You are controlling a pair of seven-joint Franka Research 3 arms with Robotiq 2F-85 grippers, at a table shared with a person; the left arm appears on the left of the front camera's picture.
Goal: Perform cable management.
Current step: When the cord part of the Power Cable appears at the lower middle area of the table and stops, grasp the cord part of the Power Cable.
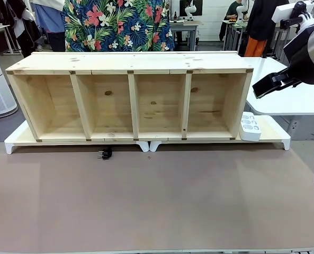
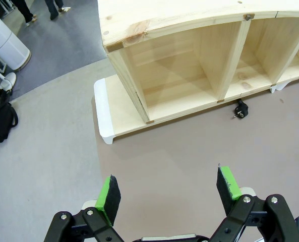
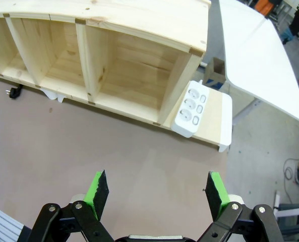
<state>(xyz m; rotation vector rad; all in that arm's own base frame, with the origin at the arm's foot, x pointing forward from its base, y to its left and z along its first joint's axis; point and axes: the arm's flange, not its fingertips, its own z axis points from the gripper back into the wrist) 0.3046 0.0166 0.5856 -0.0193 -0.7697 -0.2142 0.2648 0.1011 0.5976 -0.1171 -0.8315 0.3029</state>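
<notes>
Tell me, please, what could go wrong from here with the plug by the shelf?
The plug lies flat just in front of the shelf's base board; the open left gripper may strike the board or slip off the plug. Where its cord runs I cannot tell, so a pull might snag under the shelf. The power strip sits at the board's end; a push could shove it off.

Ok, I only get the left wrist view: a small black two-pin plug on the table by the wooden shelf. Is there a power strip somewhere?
Observer: Yes, a white multi-socket power strip lies beside the right end of the pale wooden four-bay shelf.
Operator: Is the right tool free?
Observer: Yes, the right tool is open and holds nothing.
Operator: Anyone opposite?
Observer: A person in a floral shirt stands behind the shelf.
</notes>
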